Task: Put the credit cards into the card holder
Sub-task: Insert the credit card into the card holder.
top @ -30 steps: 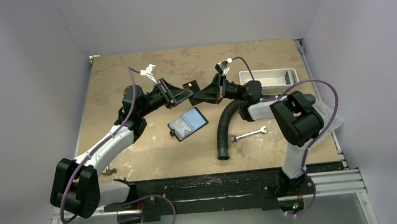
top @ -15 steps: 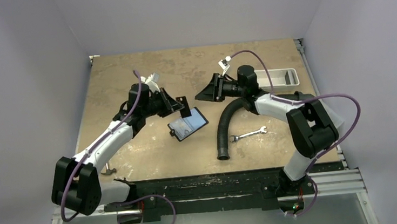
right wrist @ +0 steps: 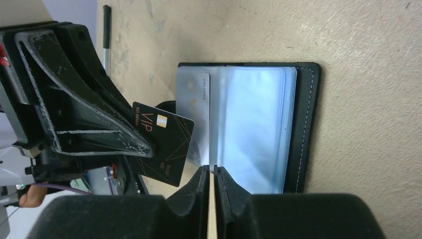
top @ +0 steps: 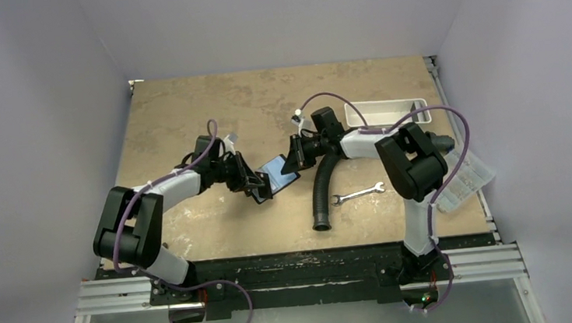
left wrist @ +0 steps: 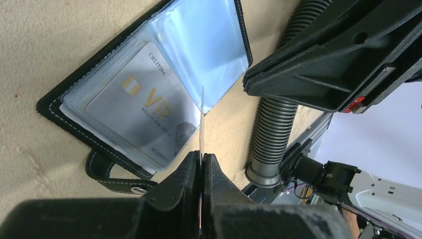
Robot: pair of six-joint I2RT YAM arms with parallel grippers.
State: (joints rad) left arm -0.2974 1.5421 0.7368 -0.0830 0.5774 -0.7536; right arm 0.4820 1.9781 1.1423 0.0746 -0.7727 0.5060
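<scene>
The black card holder lies open on the table, its clear sleeves up. A grey VIP credit card sits in a left-hand sleeve; it also shows in the right wrist view. My left gripper is shut on a black VIP credit card. That card is edge-on in the left wrist view, just above the holder's near edge. My right gripper is shut, its tips at the edge of the sleeves. I see nothing held in it.
A black corrugated hose lies right of the holder, close under the right arm. A silver wrench lies beside it. A white tray is at the back right and a clear compartment box at the right edge.
Both grippers met at the card in mid-air, then the right let go. The left carried the card down to the open holder, and the right came down to the holder's far side.
</scene>
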